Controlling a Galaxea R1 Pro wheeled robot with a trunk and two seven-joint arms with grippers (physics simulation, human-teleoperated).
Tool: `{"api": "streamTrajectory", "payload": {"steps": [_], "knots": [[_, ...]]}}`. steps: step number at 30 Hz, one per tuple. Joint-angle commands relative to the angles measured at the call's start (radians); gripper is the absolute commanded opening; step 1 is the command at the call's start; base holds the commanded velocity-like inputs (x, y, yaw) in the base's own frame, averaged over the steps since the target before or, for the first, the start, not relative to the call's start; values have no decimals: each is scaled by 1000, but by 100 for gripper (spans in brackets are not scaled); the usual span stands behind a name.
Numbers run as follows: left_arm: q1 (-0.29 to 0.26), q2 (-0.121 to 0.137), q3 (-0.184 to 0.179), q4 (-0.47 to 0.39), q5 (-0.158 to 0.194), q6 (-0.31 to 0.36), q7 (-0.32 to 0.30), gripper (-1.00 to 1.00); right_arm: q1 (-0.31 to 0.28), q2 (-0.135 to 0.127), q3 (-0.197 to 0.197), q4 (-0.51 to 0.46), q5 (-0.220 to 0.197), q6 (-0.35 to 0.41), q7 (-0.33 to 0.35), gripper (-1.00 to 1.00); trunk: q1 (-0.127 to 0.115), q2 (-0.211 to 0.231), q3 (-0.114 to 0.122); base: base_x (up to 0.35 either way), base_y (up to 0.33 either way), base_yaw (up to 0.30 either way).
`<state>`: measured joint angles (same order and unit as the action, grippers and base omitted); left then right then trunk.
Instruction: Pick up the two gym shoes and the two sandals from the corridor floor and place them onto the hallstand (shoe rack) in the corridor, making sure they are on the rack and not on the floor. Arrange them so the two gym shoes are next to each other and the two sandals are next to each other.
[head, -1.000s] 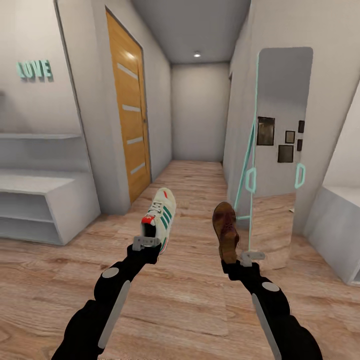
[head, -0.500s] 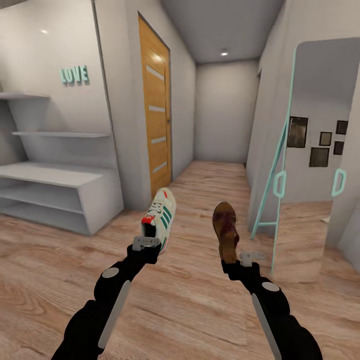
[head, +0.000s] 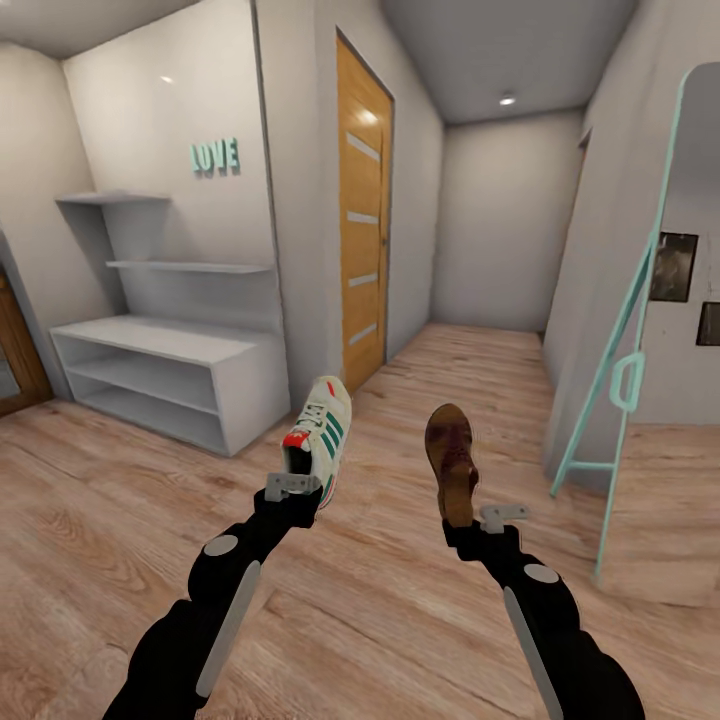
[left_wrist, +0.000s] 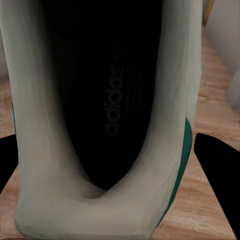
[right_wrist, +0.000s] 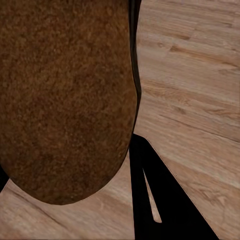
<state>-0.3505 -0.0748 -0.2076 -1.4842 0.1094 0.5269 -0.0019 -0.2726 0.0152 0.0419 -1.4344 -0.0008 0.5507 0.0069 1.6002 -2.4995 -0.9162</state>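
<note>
Head view: the left gripper has its jaws closed on the heel end of a gym shoe, which is held off the corridor floor with its toe pointing up and away from the jaws — green stripes and the red-orange tongue tab face the camera. The right gripper has its jaws closed on the heel end of a sandal, lifted the same way, toe pointing up and away. The two shoes hang side by side, apart from each other. Beyond and to the left of the left gripper's jaws stands the hallstand, white, with two open shelf levels and two stepped wall shelves above it; its shelves that show are bare. A wooden door is further along the wall, and a mirror with a teal frame leans beyond the right gripper.

Left wrist view: the gym shoe sits between the fingers, its dark opening facing the camera — the printed insole shows inside.

Right wrist view: the sandal's brown footbed lies close before the camera, above the plank floor.
</note>
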Motion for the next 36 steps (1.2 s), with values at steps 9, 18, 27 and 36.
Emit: {"api": "streamTrajectory", "payload": {"steps": [9,18,27,36], "knots": [[-1,0,0,-1,9,5,0,-100,0,0,-1,-2,-4,6,1,-100,0,-1,-1,0,0,295],[-1,0,2,2,9,5,0,-100,0,0,-1,-2,-4,6,1,-100,0,-1,-1,93,45,295],[-1,0,2,2,9,5,2,-100,0,0,-1,-2,-4,6,1,-100,0,-1,-1,196,236,295],[-1,0,2,2,9,5,1,-100,0,0,-1,-2,-4,6,1,-100,0,-1,-1,212,245,295]]}}
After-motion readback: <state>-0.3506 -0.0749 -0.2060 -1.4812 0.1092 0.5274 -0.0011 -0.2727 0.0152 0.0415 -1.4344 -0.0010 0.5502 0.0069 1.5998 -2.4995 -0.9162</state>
